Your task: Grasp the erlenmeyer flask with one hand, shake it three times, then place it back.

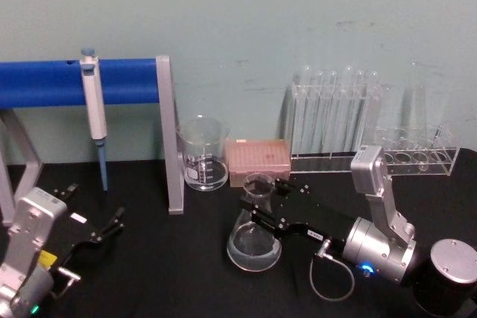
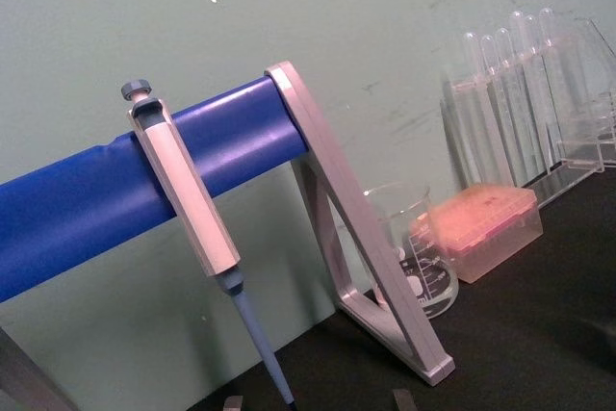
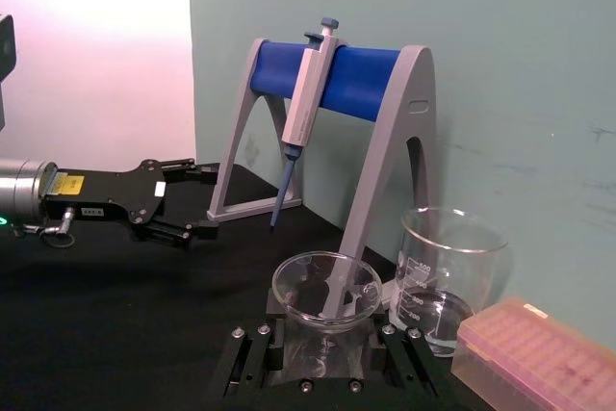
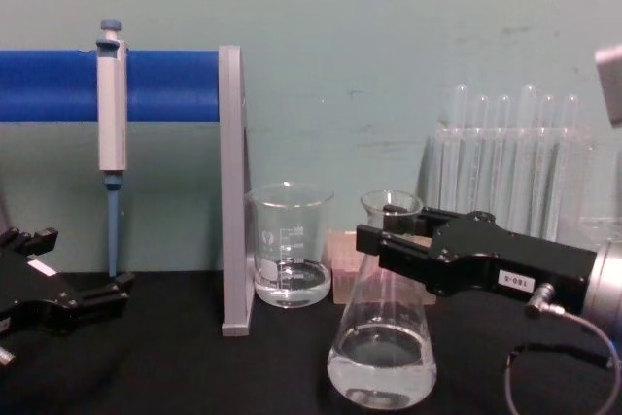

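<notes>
The erlenmeyer flask (image 1: 254,247), standing on the black table (image 1: 171,273), is clamped at its neck by the right gripper (image 1: 261,197). The left gripper (image 1: 95,203) is parked at the left with its fingers spread wide.

Upright clear erlenmeyer flask (image 4: 381,371), some liquid inside, neck clamped in the right hand (image 4: 377,245).

Only readable bit: the white label (image 4: 505,282) on the right gripper (image 4: 374,240), just behind its jaws, looks like "180-6". The beaker (image 3: 450,276) past the jaws shows maybe "600".
</notes>
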Action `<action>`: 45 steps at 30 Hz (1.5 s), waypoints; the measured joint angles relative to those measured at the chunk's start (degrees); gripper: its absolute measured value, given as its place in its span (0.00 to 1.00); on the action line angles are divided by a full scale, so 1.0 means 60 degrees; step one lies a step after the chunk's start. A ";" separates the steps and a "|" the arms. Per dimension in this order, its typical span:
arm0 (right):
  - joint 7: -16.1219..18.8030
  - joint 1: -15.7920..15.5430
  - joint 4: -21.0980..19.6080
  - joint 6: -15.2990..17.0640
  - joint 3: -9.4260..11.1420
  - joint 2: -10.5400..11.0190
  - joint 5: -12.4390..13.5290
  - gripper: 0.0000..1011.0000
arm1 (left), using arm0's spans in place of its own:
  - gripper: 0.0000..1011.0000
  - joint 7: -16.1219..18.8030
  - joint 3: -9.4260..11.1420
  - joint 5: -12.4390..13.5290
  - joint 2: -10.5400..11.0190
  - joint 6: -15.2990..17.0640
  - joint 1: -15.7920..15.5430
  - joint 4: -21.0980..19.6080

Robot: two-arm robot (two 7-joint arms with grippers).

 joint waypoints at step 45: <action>0.0108 0.0136 0.0298 0.0173 -0.0244 -0.0020 -0.0193 0.45 | 0.99 0.0000 0.0000 0.0000 0.0000 0.0000 0.0000 0.0000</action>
